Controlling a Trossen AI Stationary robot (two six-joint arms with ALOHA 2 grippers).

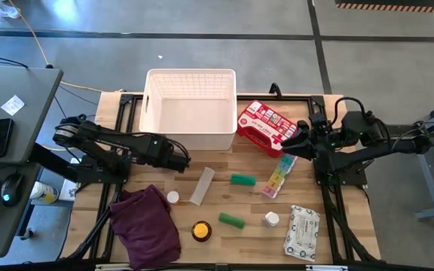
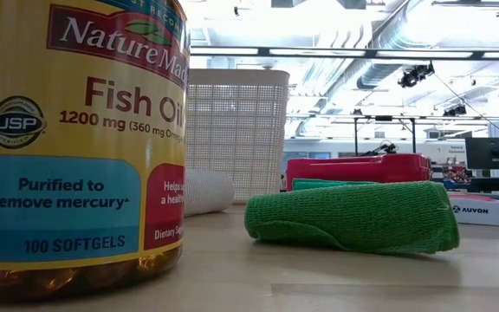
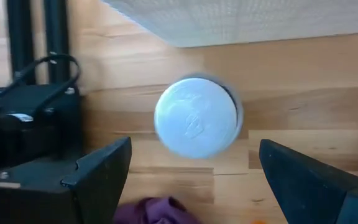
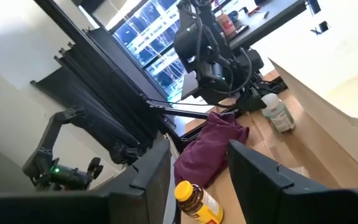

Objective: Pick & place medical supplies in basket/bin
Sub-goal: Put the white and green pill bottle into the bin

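The white perforated basket (image 1: 191,109) stands at the far middle of the wooden worktop (image 1: 337,233), and the high view shows its floor bare, with none of the supplies inside. The red first-aid case (image 1: 266,125) lies tilted against the basket's right corner, partly under the right tool (image 1: 301,140), which hovers at the case's near edge beside the rainbow pill organiser (image 1: 279,175). In the right wrist view its two fingers (image 4: 257,171) stand a moderate gap apart with nothing seen between them; they are well above the case, not touching it. The left tool (image 1: 181,161) sits just in front of the basket's near wall, its fingers (image 3: 101,171) spread wide and holding nothing, aimed at the cap of a small white bottle beside a white roll (image 3: 196,117) that lies on its side on the boards near the basket. Still out on the worktop are two green rolls (image 1: 242,180) (image 1: 231,220), that small white bottle (image 1: 172,197) beside the dark purple cloth (image 1: 148,226), another small white bottle (image 1: 272,219), the white wipes pack (image 1: 302,232) at the near right, and an amber fish-oil bottle (image 1: 200,230) with a yellow lid near the front edge. The low view shows that bottle's yellow label close up, with a green roll and the basket's grid wall behind it.
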